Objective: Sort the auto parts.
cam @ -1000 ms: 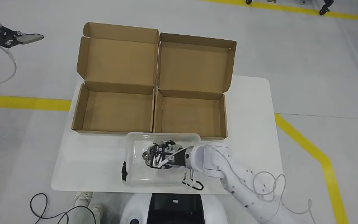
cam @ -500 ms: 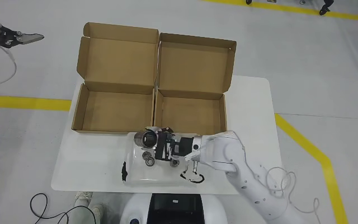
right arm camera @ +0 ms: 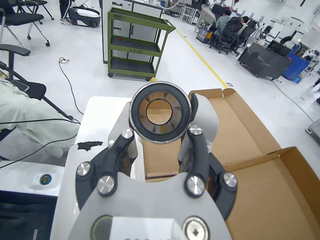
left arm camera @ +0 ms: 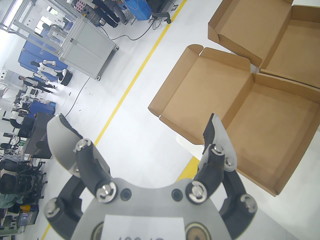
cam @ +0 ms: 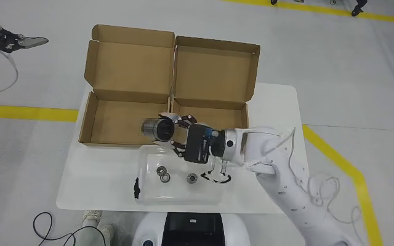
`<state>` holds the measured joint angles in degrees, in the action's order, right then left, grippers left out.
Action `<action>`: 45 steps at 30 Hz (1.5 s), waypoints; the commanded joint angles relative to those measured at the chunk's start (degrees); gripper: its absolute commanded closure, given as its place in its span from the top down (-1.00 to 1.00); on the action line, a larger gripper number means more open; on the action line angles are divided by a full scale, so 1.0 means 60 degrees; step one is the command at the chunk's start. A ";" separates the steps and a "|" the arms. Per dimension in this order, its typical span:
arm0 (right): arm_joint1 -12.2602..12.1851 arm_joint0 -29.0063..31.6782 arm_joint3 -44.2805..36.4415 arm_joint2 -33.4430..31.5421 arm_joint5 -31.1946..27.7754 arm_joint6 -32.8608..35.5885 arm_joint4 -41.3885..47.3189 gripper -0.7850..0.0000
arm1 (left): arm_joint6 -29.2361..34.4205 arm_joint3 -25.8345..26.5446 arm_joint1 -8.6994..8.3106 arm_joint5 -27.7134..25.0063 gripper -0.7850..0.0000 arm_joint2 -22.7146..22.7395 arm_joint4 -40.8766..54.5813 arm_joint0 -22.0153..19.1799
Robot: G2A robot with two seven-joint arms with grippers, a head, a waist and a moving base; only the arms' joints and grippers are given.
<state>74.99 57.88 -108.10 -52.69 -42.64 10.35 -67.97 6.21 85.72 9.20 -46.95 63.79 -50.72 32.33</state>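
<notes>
While the left box (cam: 126,123) and right box (cam: 209,128) lie empty, our right hand (cam: 174,130) pinches a metal sleeve over the left box's near corner; three small parts (cam: 164,174) wait in the tray (cam: 154,187), our left hand (left arm camera: 137,126) hangs spread, so we judge sorting barely begun

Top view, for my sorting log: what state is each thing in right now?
Left box: open, empty.
Right box: open, empty.
Clear tray: holds three small parts.
Metal sleeve: held in the air, about over the left box's near corner.
Right gripper: fingers shut on the metal sleeve.
Left gripper: fingers open, holding nothing.
</notes>
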 commanded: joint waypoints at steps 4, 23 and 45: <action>0.0054 -0.0526 -0.0337 -0.0131 0.0318 -0.0160 -0.0130 -1.00 | 0.0000 0.0000 0.0000 0.0000 1.00 0.0000 0.0000 0.0000; 0.0020 -0.0803 -0.0594 -0.0854 0.0073 -0.0981 0.0324 -1.00 | 0.0000 0.0000 0.0000 0.0000 1.00 0.0000 0.0000 0.0000; -0.0239 0.0974 0.1238 -0.1072 0.0746 0.0296 -0.0228 -1.00 | 0.0000 0.0000 0.0000 0.0000 1.00 0.0000 0.0000 0.0000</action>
<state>73.60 63.41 -101.15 -58.98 -38.55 12.05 -69.35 6.21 85.72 9.20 -46.95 63.79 -50.72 32.33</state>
